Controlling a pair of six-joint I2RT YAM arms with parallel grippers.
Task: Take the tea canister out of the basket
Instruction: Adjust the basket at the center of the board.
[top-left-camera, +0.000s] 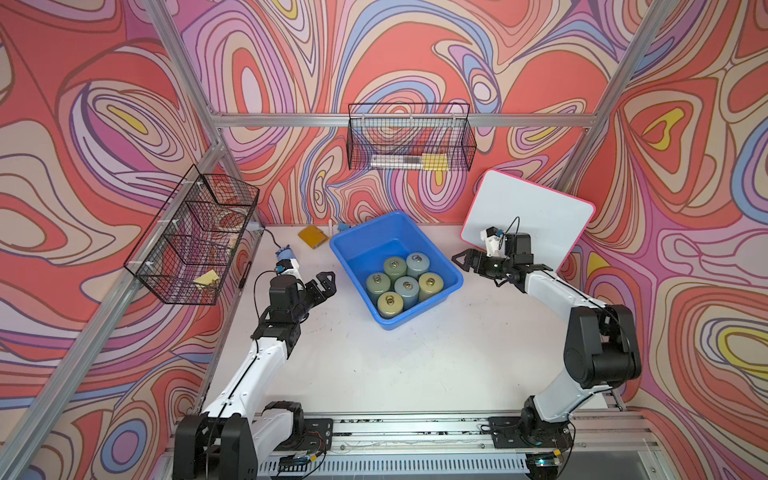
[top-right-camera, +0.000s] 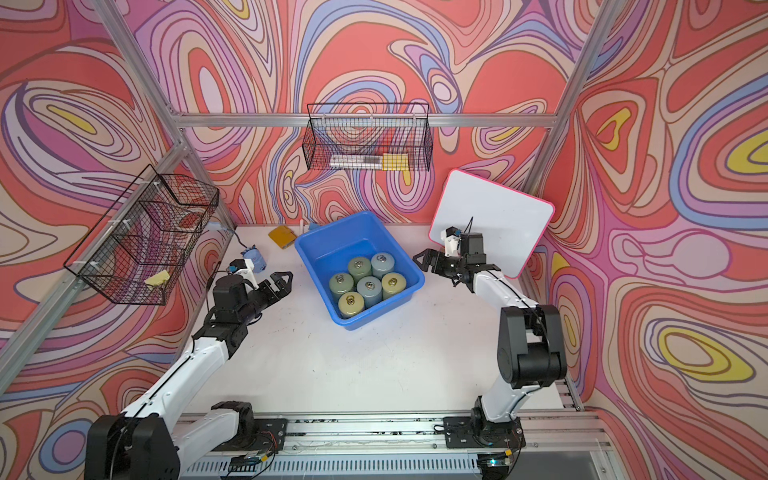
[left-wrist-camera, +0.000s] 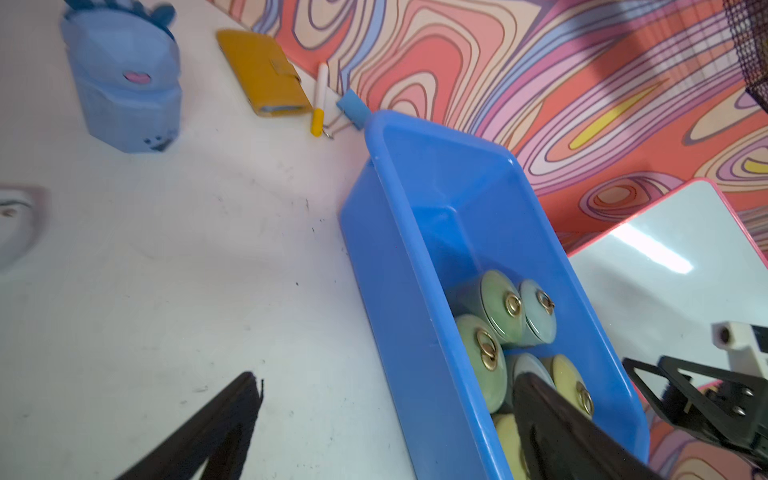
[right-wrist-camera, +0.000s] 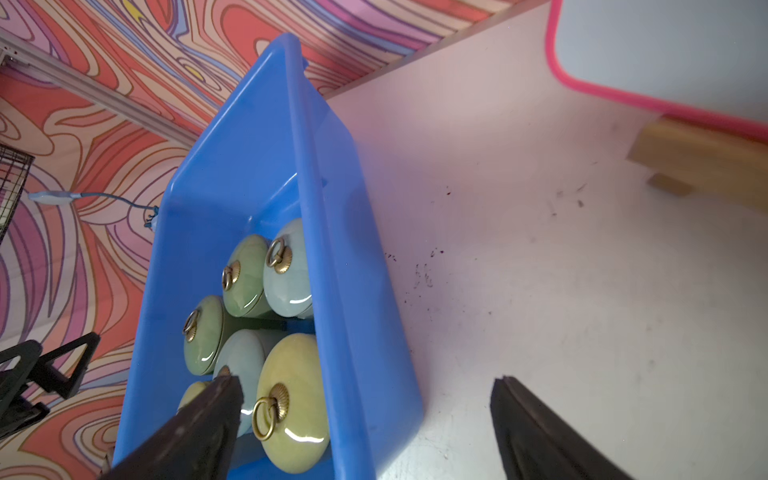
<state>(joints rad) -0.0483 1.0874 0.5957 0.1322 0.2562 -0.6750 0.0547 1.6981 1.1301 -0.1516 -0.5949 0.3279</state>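
Note:
The blue basket (top-left-camera: 360, 233) (top-right-camera: 328, 237) stands at the back middle of the white table. Several tea canisters sit upright and close together in its near end, in green (top-left-camera: 395, 266), pale blue (top-left-camera: 417, 262) and yellow-green (top-left-camera: 431, 284), each lid with a brass ring. My left gripper (top-left-camera: 326, 282) (top-right-camera: 281, 281) hovers open just left of the basket. In the left wrist view the left gripper (left-wrist-camera: 386, 378) straddles the basket's wall (left-wrist-camera: 457, 187). My right gripper (top-left-camera: 463, 259) (top-right-camera: 424, 259) hangs open at the basket's right rim. In the right wrist view the right gripper (right-wrist-camera: 365, 380) spans a yellow-green canister (right-wrist-camera: 291, 399) and the wall (right-wrist-camera: 257, 124).
A pink-edged whiteboard (top-left-camera: 536, 216) leans at the back right on a wooden stand (right-wrist-camera: 702, 153). Black wire baskets hang on the back wall (top-left-camera: 409, 137) and the left wall (top-left-camera: 195, 237). A yellow wallet (top-left-camera: 313, 237), a pen (left-wrist-camera: 320, 95) and a blue toy (left-wrist-camera: 124, 83) lie behind the left gripper.

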